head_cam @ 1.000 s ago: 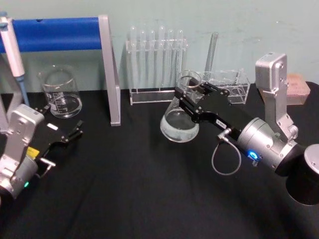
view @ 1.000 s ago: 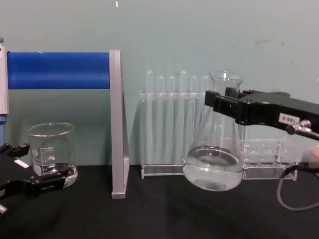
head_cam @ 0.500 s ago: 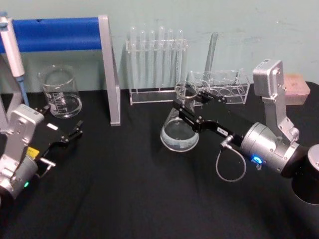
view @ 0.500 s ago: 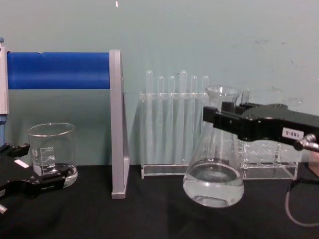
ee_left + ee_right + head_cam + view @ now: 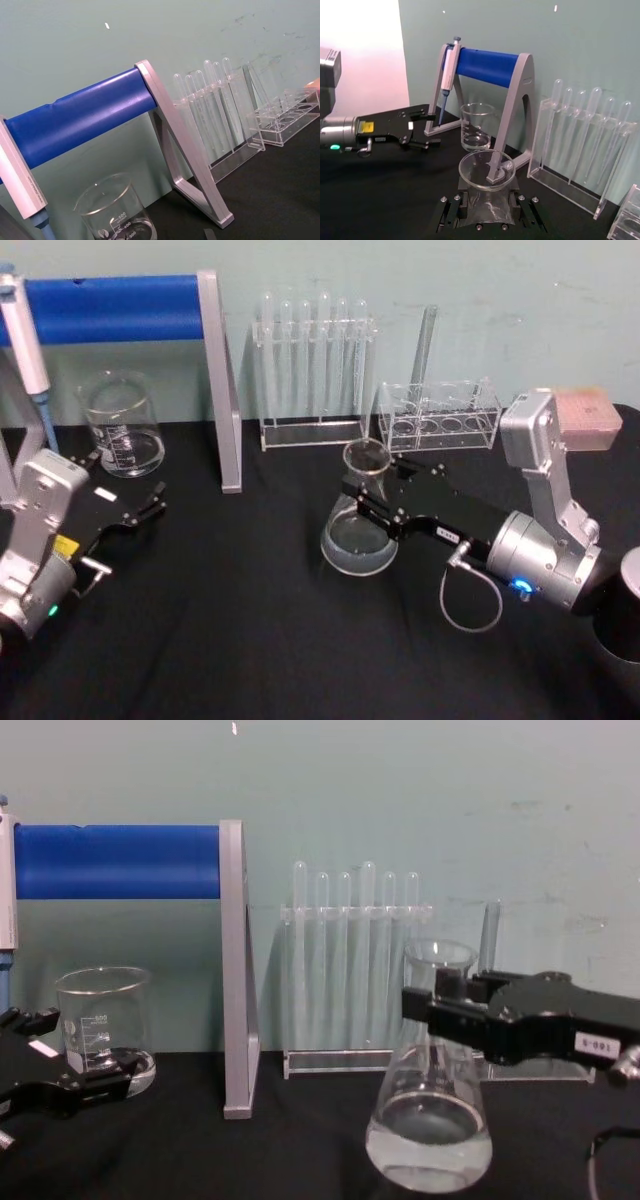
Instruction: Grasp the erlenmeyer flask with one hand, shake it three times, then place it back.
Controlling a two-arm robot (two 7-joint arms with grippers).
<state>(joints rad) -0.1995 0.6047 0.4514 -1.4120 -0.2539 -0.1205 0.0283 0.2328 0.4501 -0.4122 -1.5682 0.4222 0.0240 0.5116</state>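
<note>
Flask point(image 5: 355, 540) mid-table, right gripper point(image 5: 368, 492) clamped round neck, arm blocking right side. Close behind, not touching: tube rack point(image 5: 315, 370), low rack point(image 5: 440, 420). Back left crowded: stand leg point(image 5: 222, 390), beaker point(image 5: 120, 428), left gripper point(image 5: 130, 483). Table point(image 5: 250, 640) open in front and between flask and stand leg.

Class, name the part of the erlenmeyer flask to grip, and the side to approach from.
Grip the erlenmeyer flask by its narrow neck, below the flared rim, coming level from the robot's right, as the right pincer does. The wide sloping body would slip.
</note>
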